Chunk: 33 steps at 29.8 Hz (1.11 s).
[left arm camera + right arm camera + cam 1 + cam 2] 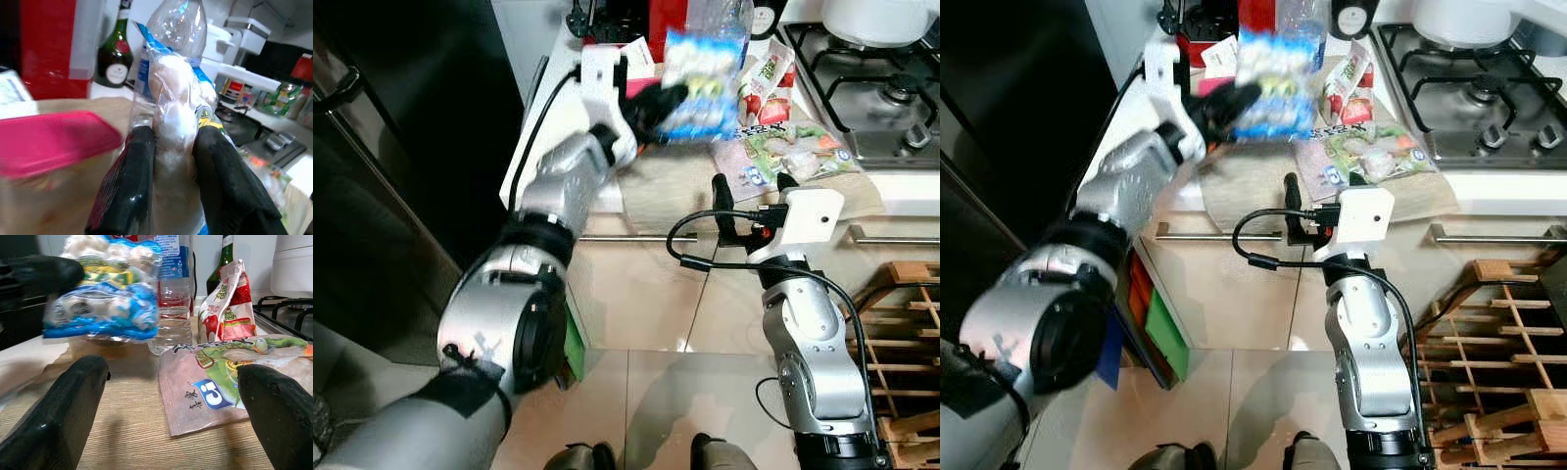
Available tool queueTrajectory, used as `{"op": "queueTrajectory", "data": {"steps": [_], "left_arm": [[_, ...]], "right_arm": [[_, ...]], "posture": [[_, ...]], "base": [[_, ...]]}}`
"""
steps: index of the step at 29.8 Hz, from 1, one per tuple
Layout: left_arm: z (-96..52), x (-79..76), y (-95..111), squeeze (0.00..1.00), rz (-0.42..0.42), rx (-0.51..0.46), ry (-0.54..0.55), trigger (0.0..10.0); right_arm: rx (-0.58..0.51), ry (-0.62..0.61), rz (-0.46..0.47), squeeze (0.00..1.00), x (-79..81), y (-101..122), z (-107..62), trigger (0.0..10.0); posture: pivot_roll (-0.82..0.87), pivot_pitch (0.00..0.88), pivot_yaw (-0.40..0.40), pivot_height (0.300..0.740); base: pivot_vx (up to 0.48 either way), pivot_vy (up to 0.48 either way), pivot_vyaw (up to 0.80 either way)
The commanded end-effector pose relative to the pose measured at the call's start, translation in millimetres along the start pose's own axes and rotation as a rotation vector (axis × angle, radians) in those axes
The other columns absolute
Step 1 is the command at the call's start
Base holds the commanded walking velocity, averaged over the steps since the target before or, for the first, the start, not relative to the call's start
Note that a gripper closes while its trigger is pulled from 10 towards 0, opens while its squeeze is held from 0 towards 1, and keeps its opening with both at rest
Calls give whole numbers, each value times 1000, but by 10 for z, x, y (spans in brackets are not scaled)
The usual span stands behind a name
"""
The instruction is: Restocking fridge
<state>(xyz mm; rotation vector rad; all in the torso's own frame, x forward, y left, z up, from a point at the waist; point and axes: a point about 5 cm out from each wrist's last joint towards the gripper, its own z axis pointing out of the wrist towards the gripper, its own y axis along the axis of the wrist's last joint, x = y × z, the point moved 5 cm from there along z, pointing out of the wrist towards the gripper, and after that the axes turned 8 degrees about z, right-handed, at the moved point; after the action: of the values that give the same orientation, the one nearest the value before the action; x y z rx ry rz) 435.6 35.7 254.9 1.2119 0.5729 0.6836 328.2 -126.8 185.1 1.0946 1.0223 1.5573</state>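
My left gripper (671, 98) is shut on a blue and clear bag of white frozen balls (703, 83), held up above the worktop (666, 186). In the left wrist view the two black fingers (132, 181) pinch the bag (173, 117) between them. My right gripper (752, 191) stands open at the worktop's front edge, its fingers (63, 406) wide apart and empty. Just beyond it lies a flat pink and green frozen food packet (220, 377). A red and white pouch (227, 303) stands upright behind that, next to a clear water bottle (171, 293).
The dark fridge (401, 147) stands at the left with its door handle (342, 88). A gas hob (871, 88) with a white pot is on the right. A red box (46, 44), a green bottle (115, 54) and a wooden rack (906, 352) are also in view.
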Motion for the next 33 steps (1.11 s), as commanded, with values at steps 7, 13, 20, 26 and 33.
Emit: {"op": "queueTrajectory", "data": {"steps": [7, 13, 20, 26, 33], "left_arm": [[-289, -45, 583, 0, 326, -189, 24, 0], [-572, -175, 570, 0, 416, -197, 58, 0], [-1022, -178, 205, 0, 575, -81, 177, 0], [-1145, -267, 138, 0, 597, -71, 233, 0], [-1446, -332, -189, 0, 722, 63, 218, 0]], "right_arm": [[-17, -11, -13, 0, -22, 25, 47, 10000], [-34, -28, -47, 0, -82, 38, 100, 10000], [-79, -120, -155, 0, -282, 92, 94, 10000], [-103, -179, -215, 0, -408, 133, 36, 10000], [-87, -207, -236, 0, -540, 64, -184, 10000]], "posture": [[-150, 22, 84, 740], [-108, 1, 69, 740], [-65, 0, 43, 740], [-66, 0, 29, 740], [-64, 6, 26, 740]], "base": [[0, 0, 0], [0, 0, 0], [0, 0, 0], [0, 0, 0], [0, 0, 0]]}}
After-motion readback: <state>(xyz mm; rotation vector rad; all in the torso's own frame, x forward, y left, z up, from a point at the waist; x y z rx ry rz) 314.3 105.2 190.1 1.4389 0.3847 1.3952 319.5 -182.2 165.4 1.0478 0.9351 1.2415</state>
